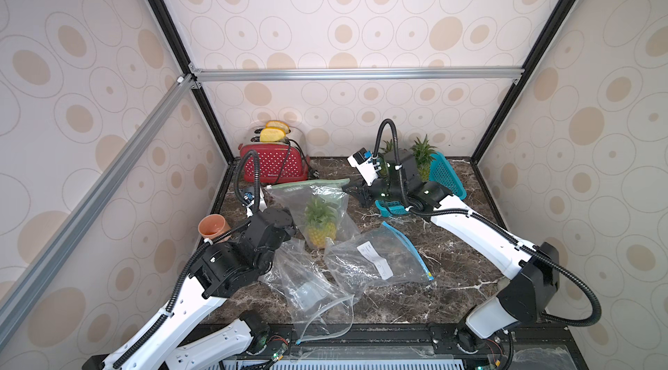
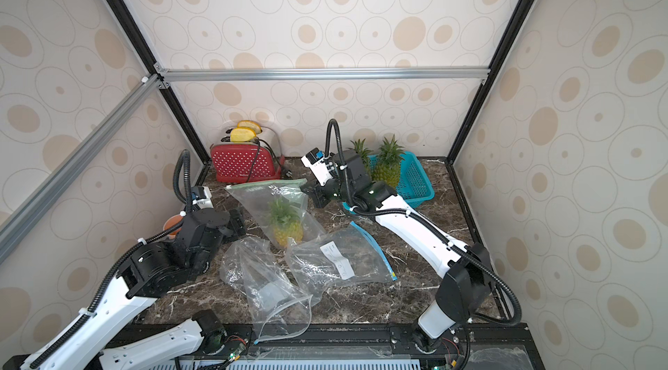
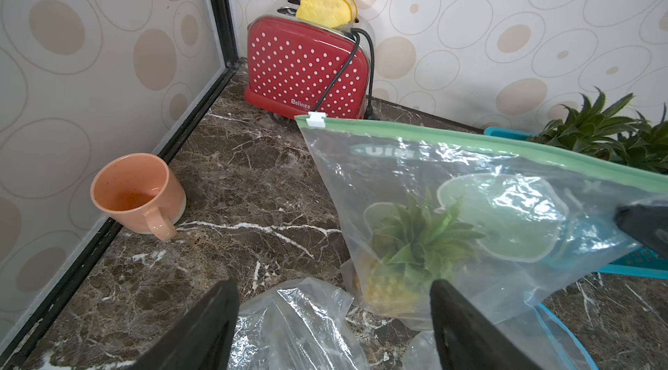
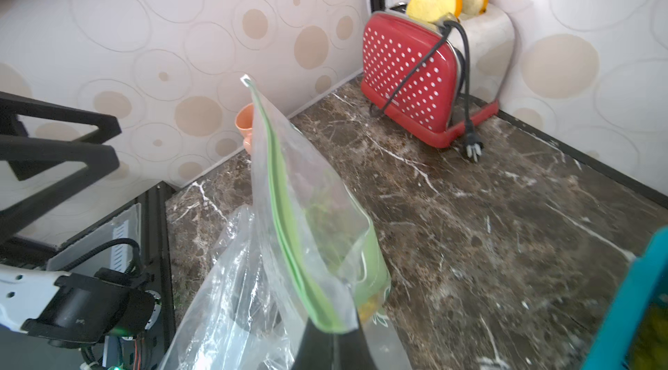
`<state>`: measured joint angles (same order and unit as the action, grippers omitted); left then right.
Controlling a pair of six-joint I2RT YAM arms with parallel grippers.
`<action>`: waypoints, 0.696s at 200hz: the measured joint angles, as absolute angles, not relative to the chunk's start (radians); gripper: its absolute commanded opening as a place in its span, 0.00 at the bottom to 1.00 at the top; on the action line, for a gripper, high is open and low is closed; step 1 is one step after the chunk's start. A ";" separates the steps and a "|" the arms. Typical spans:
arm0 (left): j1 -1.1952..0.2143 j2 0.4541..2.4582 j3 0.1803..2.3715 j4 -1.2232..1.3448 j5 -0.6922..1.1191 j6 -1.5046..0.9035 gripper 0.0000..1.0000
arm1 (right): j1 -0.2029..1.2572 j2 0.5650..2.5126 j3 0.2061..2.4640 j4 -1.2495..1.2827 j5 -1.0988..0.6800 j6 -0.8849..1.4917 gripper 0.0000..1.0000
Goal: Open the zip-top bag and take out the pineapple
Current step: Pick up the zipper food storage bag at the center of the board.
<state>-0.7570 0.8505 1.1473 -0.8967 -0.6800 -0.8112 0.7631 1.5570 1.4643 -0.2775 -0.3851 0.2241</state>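
The zip-top bag (image 1: 325, 194) is clear with a green zip strip (image 3: 470, 142) and stands lifted by one top corner. Its white slider (image 3: 315, 119) sits at the strip's other end, toward the toaster. The pineapple (image 1: 320, 229) is inside, low in the bag, leaves up, also seen through the plastic in the left wrist view (image 3: 408, 259). My right gripper (image 4: 334, 332) is shut on the strip's corner, in both top views (image 2: 307, 189). My left gripper (image 3: 332, 288) is open, low beside the bag, nothing between its fingers (image 2: 236, 222).
Two empty clear bags (image 1: 311, 285) (image 1: 376, 259) lie crumpled in front of the held bag. A red dotted toaster (image 1: 273, 166) with bread stands back left. An orange mug (image 1: 213, 227) sits by the left wall. A teal basket (image 1: 444, 176) holds other pineapples (image 1: 423, 155).
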 measured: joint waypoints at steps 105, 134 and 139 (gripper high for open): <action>-0.652 0.840 1.136 -0.885 -0.686 -0.812 0.85 | 0.776 1.520 1.524 -0.538 -0.153 0.108 0.40; -0.399 0.843 1.087 -0.817 -0.570 -0.833 0.85 | 0.816 1.488 1.628 -0.646 -0.059 0.024 0.43; -0.360 0.841 1.071 -0.805 -0.544 -0.841 0.85 | 0.825 1.486 1.650 -0.667 -0.053 0.009 0.44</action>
<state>-0.3603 0.8413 1.0706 -0.8051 -0.5442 -0.8406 0.8253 1.4860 1.6505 -0.6670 -0.0528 0.0086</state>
